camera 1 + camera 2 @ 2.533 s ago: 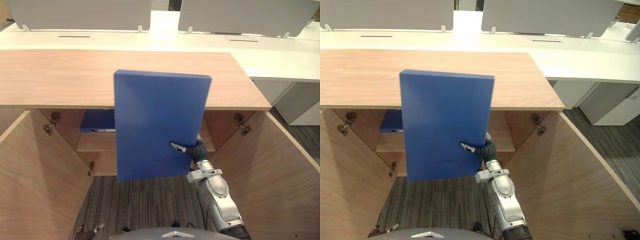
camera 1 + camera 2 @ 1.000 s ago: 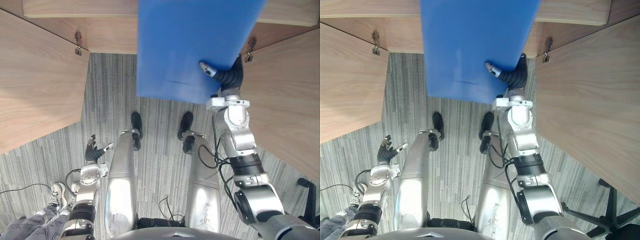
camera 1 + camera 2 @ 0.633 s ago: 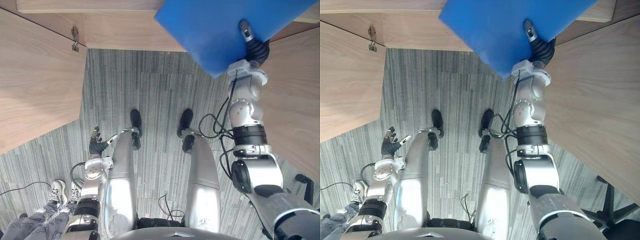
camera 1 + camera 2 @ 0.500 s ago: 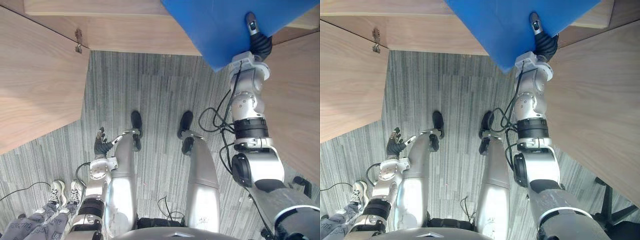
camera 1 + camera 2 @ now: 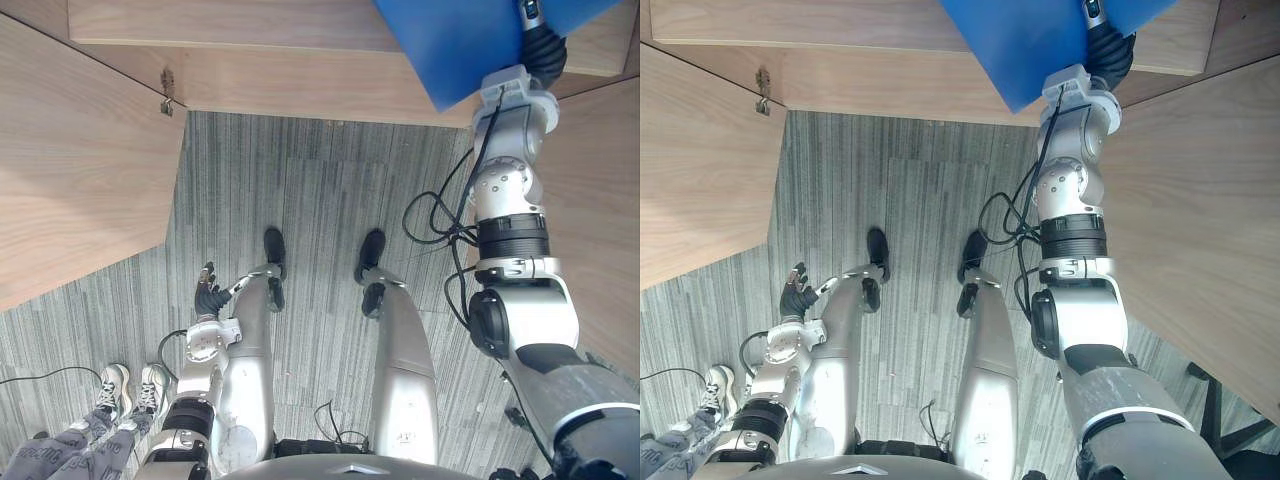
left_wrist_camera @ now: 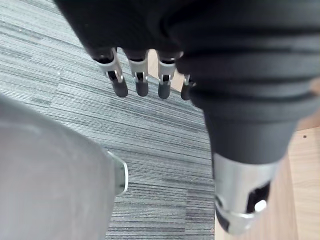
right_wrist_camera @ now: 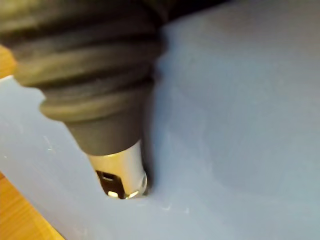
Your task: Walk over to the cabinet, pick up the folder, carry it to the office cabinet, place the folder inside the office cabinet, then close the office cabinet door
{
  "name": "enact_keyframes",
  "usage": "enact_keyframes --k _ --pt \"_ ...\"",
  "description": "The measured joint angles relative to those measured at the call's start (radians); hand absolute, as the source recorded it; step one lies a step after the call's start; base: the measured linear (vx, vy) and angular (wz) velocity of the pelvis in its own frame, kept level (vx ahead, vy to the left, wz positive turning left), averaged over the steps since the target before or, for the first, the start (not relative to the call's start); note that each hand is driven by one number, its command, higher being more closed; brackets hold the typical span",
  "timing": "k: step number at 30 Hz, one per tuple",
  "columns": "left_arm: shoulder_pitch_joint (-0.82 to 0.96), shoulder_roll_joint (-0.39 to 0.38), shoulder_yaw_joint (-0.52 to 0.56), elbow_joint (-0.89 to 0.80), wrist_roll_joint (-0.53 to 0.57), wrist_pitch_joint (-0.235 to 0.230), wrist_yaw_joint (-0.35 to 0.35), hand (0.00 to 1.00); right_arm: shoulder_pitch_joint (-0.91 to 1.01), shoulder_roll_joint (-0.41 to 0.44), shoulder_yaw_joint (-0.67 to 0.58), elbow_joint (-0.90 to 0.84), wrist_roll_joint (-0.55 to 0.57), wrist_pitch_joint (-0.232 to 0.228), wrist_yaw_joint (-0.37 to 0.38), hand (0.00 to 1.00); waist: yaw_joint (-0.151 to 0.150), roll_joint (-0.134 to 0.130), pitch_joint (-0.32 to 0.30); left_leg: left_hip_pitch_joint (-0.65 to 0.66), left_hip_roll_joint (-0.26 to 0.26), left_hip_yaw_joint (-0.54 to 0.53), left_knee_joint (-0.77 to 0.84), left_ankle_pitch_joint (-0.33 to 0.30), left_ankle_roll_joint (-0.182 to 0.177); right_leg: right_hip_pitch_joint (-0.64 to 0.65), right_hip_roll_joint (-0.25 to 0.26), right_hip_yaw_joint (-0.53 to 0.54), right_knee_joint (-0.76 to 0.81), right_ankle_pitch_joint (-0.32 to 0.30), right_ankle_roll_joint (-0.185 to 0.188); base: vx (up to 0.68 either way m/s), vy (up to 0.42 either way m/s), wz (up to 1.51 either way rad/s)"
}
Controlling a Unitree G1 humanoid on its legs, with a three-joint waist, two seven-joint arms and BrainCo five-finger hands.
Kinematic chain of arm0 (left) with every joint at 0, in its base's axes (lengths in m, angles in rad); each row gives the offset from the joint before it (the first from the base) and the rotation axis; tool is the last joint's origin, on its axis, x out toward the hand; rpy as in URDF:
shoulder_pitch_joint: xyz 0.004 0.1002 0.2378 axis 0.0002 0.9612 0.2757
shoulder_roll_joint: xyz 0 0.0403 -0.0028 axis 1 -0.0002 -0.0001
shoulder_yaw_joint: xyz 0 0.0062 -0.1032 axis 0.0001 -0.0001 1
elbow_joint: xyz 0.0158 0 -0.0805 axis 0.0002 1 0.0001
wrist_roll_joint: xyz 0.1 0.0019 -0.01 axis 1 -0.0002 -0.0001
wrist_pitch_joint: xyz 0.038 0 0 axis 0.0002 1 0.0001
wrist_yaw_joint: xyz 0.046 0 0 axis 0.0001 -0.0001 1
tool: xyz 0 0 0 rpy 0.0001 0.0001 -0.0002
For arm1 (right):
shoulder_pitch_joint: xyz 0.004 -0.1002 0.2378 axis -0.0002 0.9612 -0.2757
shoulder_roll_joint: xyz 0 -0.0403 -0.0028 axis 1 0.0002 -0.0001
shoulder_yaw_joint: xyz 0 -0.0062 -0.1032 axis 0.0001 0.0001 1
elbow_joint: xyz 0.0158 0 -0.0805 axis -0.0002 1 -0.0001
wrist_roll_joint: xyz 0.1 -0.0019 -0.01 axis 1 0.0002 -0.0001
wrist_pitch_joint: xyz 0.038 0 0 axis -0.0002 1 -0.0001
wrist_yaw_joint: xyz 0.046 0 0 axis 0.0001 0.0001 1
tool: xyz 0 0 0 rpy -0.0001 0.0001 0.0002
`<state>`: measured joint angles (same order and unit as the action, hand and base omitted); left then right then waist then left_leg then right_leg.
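The blue folder [image 5: 450,40] hangs tilted at the upper right, in front of the wooden office cabinet [image 5: 260,80]. My right hand [image 5: 545,45] grips it at its lower corner. The thumb [image 7: 120,175] presses on the blue face [image 7: 240,125], and the fingers are hidden behind the folder. The folder's upper part runs out of sight. My left hand [image 5: 208,295] hangs low beside my left leg, holding nothing. Its fingers [image 6: 140,80] are relaxed above the grey carpet.
Both cabinet doors stand open: the left door [image 5: 80,170] and the right door [image 5: 600,220] flank me closely. A hinge [image 5: 168,85] shows on the left. Striped grey carpet [image 5: 320,200] lies between them. A person's legs and shoes [image 5: 115,385] are at the lower left.
The head camera has tilted down towards the floor. My right hand has swung the folder from the middle down and to the right, tilting it. My left hand has drifted closer to my leg.
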<state>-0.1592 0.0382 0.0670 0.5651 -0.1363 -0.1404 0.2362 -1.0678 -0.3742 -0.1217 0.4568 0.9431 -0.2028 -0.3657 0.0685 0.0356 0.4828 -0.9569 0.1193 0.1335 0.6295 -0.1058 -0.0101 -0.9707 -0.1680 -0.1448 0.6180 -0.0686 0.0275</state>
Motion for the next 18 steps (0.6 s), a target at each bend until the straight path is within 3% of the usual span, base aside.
enact_keyframes --k 13,15,18 --pt "-0.013 -0.003 -0.029 -0.003 -0.018 0.002 0.021 0.0 -0.181 0.006 -0.003 0.13 0.115 -0.012 -0.061 1.0 -0.001 0.003 -0.002 -0.009 -0.009 0.002 -0.06 0.04 -0.004 -0.017 -0.002 -0.007 -0.035 0.022 -0.006 0.01 -0.005 0.02" --pt "-0.015 -0.016 -0.032 -0.002 -0.018 0.003 0.022 0.0 -0.206 -0.012 -0.001 0.166 0.133 -0.012 -0.061 1.0 0.005 0.024 -0.014 -0.038 -0.009 -0.002 -0.06 0.044 -0.005 -0.043 -0.003 -0.011 -0.034 0.023 -0.008 0.03 -0.004 0.04" --pt "-0.018 -0.024 -0.031 -0.003 -0.019 0.002 0.023 0.0 -0.246 -0.031 0.001 0.244 0.154 -0.008 -0.062 1.0 0.011 0.035 -0.016 -0.052 -0.011 0.0 -0.06 0.052 -0.008 -0.061 -0.004 -0.01 -0.032 0.027 -0.008 0.04 0.005 0.02"
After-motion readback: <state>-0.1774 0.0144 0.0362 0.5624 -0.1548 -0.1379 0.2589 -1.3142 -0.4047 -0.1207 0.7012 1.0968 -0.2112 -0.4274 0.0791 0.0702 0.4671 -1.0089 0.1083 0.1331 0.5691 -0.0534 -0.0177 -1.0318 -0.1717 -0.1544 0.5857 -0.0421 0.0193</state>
